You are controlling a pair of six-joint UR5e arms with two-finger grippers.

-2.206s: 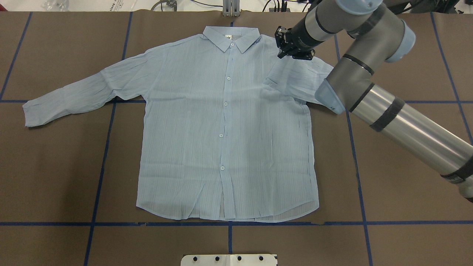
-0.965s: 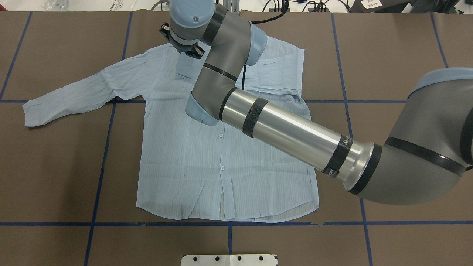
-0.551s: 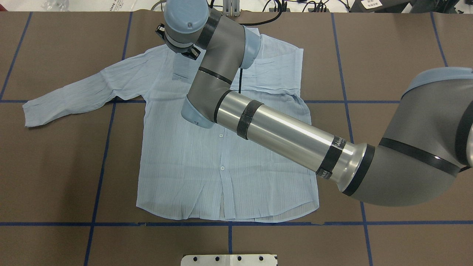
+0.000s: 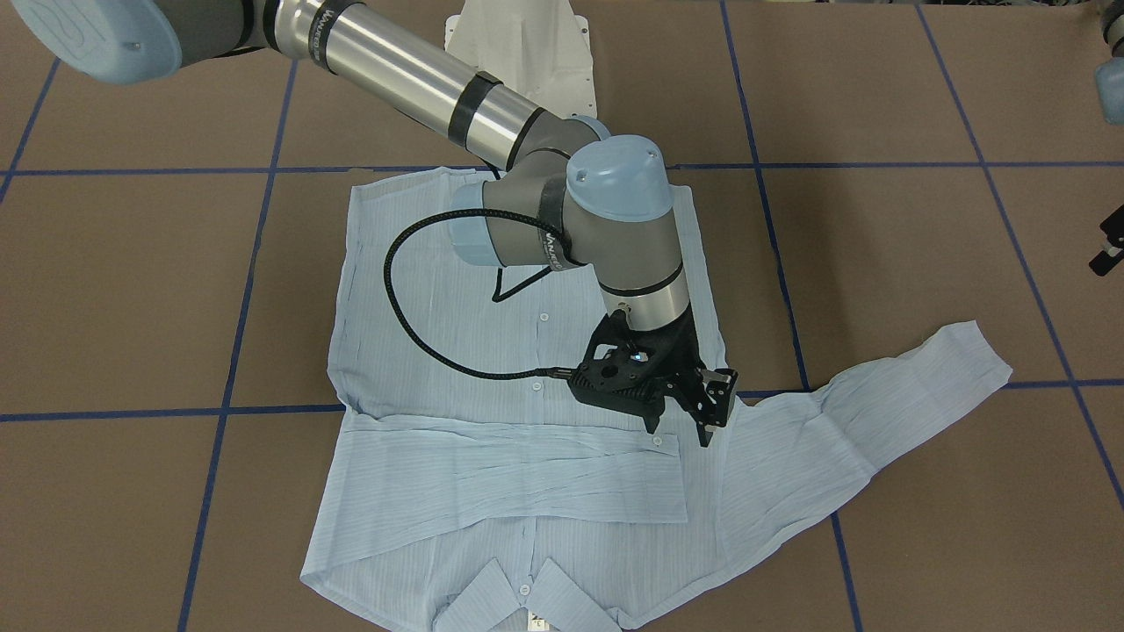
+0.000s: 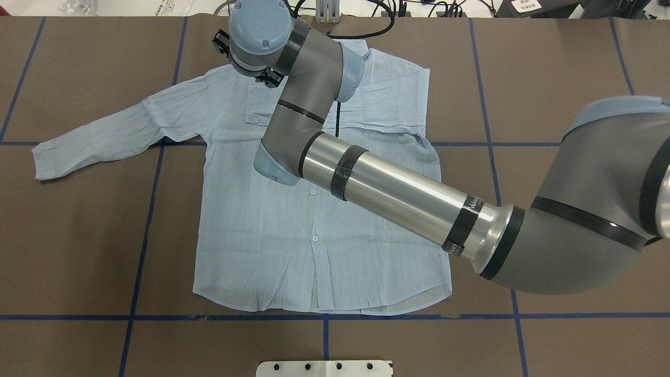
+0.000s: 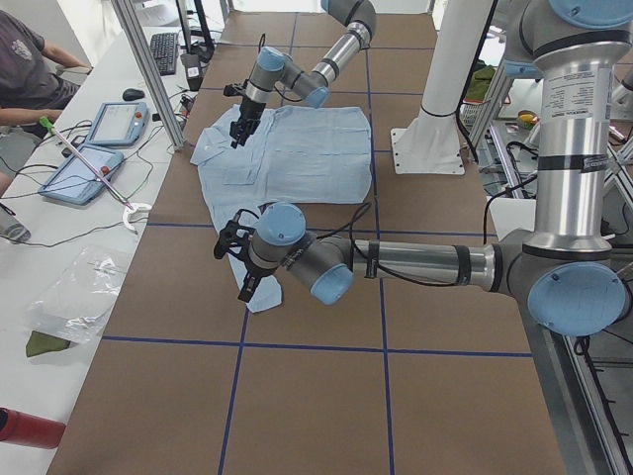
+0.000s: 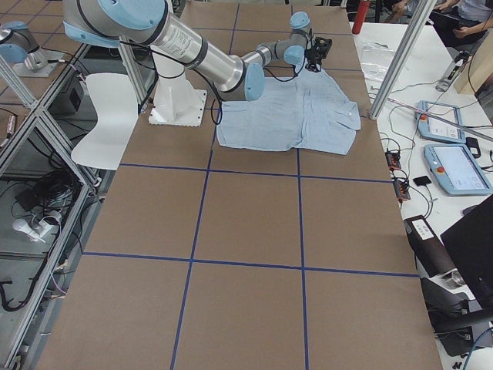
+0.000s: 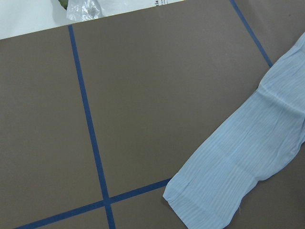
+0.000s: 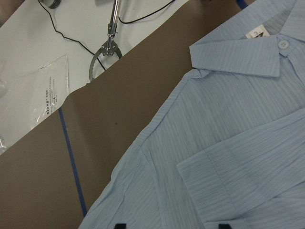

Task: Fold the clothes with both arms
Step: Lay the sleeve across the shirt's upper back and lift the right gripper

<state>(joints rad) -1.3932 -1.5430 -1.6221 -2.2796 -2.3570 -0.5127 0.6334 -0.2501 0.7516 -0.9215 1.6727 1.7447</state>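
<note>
- Right gripper [image 4: 680, 434] released, empty, well above folded sleeve [image 4: 518, 478].
- Risk: fingertip snags thin shirt [image 5: 314, 235] on retreat, undoing fold.
- Left gripper [image 6: 240, 272]: open, empty.

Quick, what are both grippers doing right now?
Left gripper: open, holding nothing.
Right gripper: open, holding nothing, well above the shirt.

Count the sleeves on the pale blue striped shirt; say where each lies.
2. One sleeve lies folded across the pale blue striped shirt's chest, cuff by the open right gripper; the other sleeve lies stretched flat on the brown table on the robot's left.
</note>
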